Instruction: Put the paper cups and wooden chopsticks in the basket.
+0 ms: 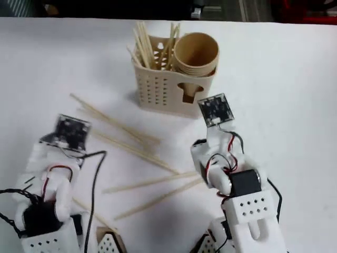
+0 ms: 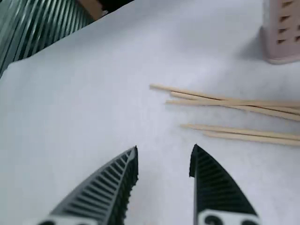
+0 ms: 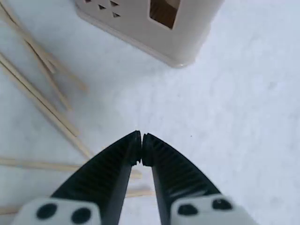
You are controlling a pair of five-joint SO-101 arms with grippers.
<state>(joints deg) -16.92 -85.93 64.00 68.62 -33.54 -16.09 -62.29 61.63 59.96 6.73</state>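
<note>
Though near, chopsticks (image 2: 234,101) apart from left hand (image 2: 164,150)

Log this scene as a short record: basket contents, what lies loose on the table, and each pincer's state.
basket: upright on the white table
in basket: stacked paper cups on one side, wooden chopsticks standing on the other
loose chopsticks: several lying flat on the table, between the arms
left pincer: open, empty, near the loose chopsticks
right pincer: shut, empty, in front of the basket
</note>
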